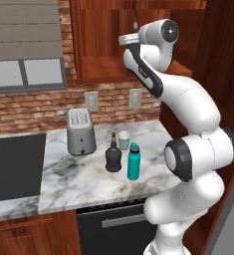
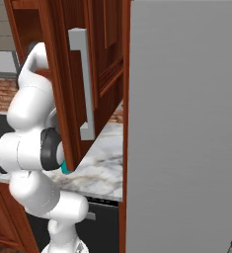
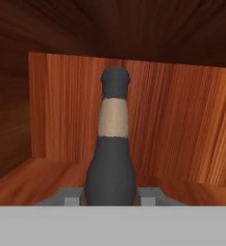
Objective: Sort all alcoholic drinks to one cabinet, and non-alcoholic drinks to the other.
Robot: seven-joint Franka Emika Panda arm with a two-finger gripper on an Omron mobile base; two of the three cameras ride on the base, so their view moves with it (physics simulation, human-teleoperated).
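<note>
On the counter (image 1: pixel 83 174) stand one black bottle (image 1: pixel 113 155), one teal bottle (image 1: pixel 133 161) and one cup (image 1: pixel 124 140), while the end effector (image 3: pixel 110 196) pinches a second black bottle (image 3: pixel 111 149) inside the cabinet (image 1: pixel 96 45).

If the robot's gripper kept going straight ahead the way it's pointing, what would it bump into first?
The gripper is shut on a black bottle, so that bottle leads the way. Going straight on, it would probably meet the cabinet's plank back wall first, though how far off that is, I can't tell.
</note>
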